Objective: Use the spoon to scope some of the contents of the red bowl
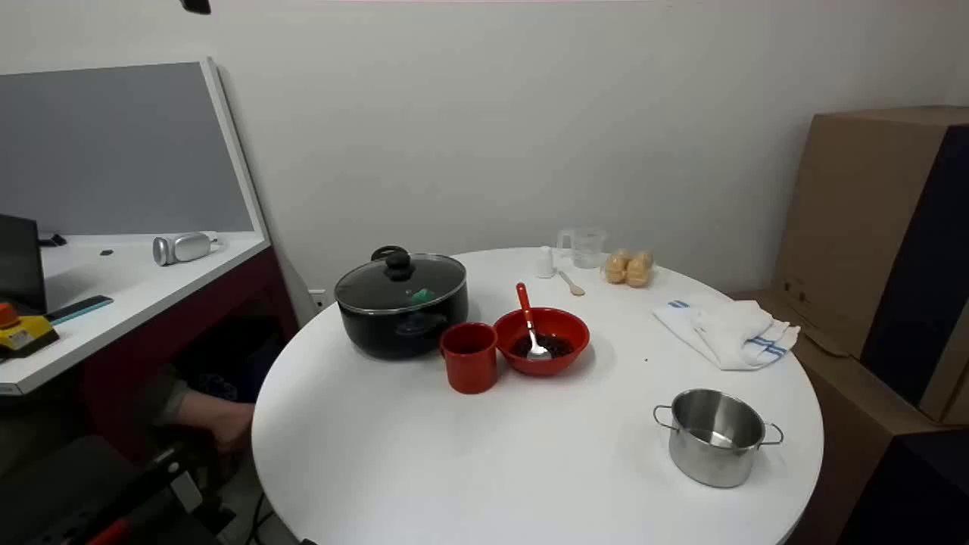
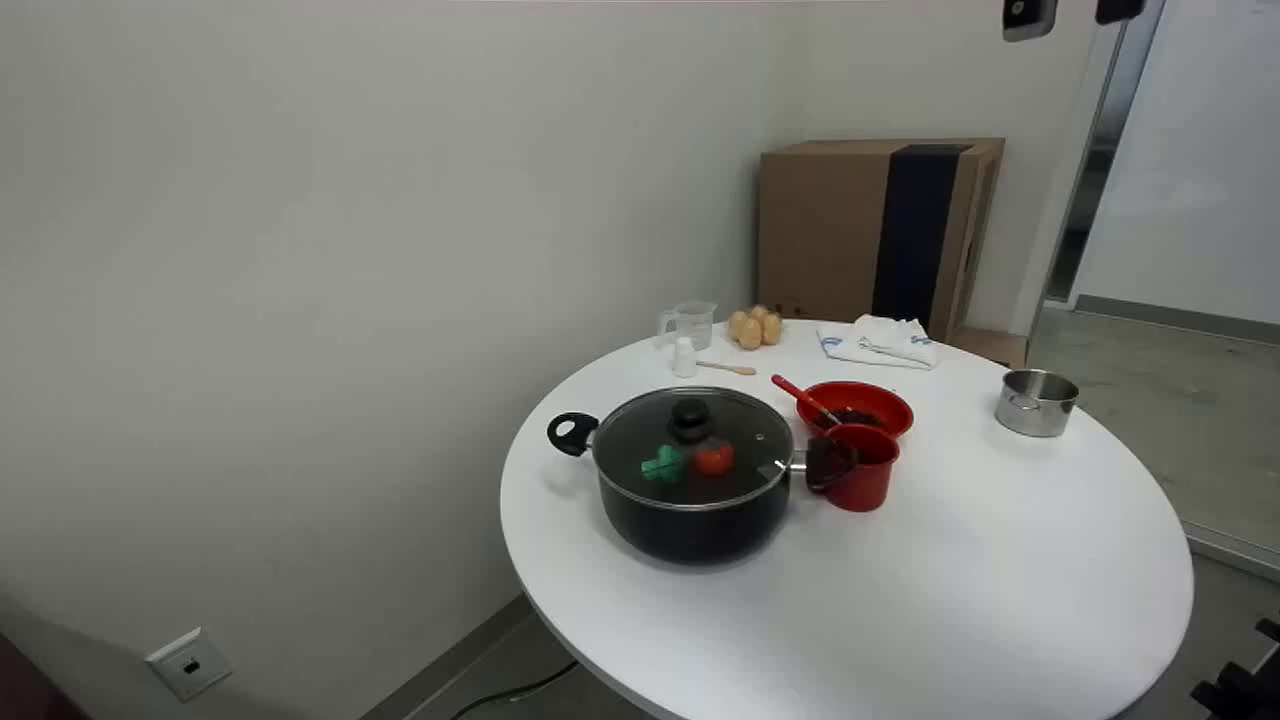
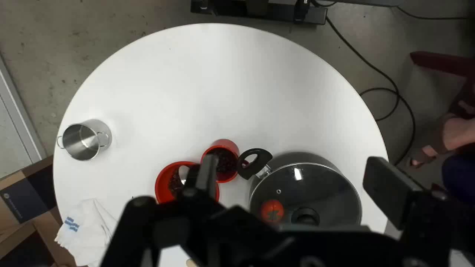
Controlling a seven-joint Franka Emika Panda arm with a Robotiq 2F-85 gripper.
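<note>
- Red bowl [image 1: 564, 322]: well in from the edge of the table [image 1: 424, 454], just beside the red cup [image 1: 469, 371].
- Spoon [image 1: 529, 322]: tilted in the bowl, scoop on the dark contents [image 1: 559, 346], handle out over the rim.
- Steel pot [image 1: 704, 460]: stands near the table edge, opposite the lidded black pot [image 1: 378, 333].
- My gripper [image 3: 291, 172]: I hold it well above the table, jaws wide apart.

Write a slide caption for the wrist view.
Open gripper high over a round table: spoon in the red bowl, red mug alongside, lidded black pot nearby.
</note>
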